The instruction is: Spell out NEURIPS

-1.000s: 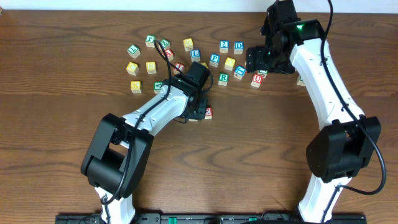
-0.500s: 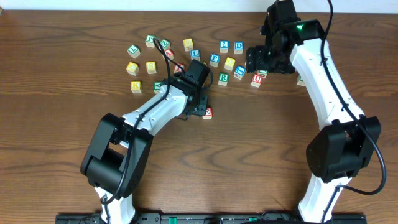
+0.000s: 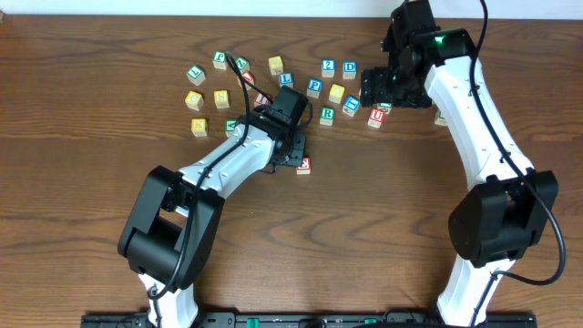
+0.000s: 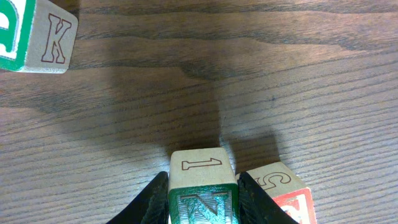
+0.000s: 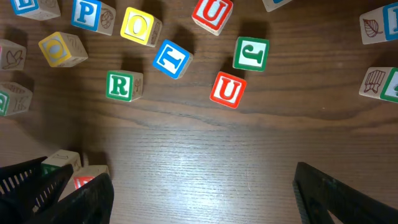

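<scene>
Wooden N cube (image 4: pixel 198 171) clenched in left hand (image 4: pixel 202 208), low over table (image 4: pixel 298 87); right hand (image 5: pixel 199 196) spread, empty, hovering.

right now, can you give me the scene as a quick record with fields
left hand: shut on the N cube, green N facing the wrist camera
beside it: red-faced cube marked 5, next to one finger
right hand: open, empty, over bare table
ahead of right hand: green R cube, red U cube, second red U cube, blue P cube
spelled word: no row visible yet
</scene>
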`<action>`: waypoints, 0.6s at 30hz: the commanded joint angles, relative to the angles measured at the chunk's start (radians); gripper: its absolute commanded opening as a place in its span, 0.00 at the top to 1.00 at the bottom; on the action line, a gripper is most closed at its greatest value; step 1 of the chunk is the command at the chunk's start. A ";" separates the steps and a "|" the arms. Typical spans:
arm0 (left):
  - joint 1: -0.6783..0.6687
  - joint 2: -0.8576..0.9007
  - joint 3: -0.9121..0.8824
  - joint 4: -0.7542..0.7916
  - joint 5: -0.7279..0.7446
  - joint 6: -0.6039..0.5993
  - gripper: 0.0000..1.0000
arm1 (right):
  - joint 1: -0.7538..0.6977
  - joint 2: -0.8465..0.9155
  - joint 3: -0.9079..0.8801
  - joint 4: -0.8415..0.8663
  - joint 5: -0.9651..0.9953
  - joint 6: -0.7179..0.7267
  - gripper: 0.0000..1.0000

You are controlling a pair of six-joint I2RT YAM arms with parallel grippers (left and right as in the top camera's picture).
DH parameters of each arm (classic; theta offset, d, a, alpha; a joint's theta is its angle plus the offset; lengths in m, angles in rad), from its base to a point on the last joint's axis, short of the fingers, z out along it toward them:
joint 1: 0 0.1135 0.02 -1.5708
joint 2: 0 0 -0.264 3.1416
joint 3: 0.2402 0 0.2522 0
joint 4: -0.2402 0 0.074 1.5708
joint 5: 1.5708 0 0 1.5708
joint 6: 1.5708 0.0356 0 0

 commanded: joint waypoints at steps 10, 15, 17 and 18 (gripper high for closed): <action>0.004 0.018 0.006 0.001 -0.013 0.016 0.68 | -0.004 0.003 -0.006 0.000 0.011 -0.014 0.13; 0.004 0.018 0.006 -0.016 -0.012 0.011 0.68 | -0.004 0.003 -0.006 0.000 0.011 -0.014 0.13; 0.004 0.018 0.006 -0.031 -0.012 0.007 0.68 | -0.004 0.003 -0.006 0.000 0.011 -0.014 0.13; 0.004 0.018 0.006 -0.037 -0.012 0.004 0.68 | -0.004 0.003 -0.006 0.000 0.011 -0.014 0.13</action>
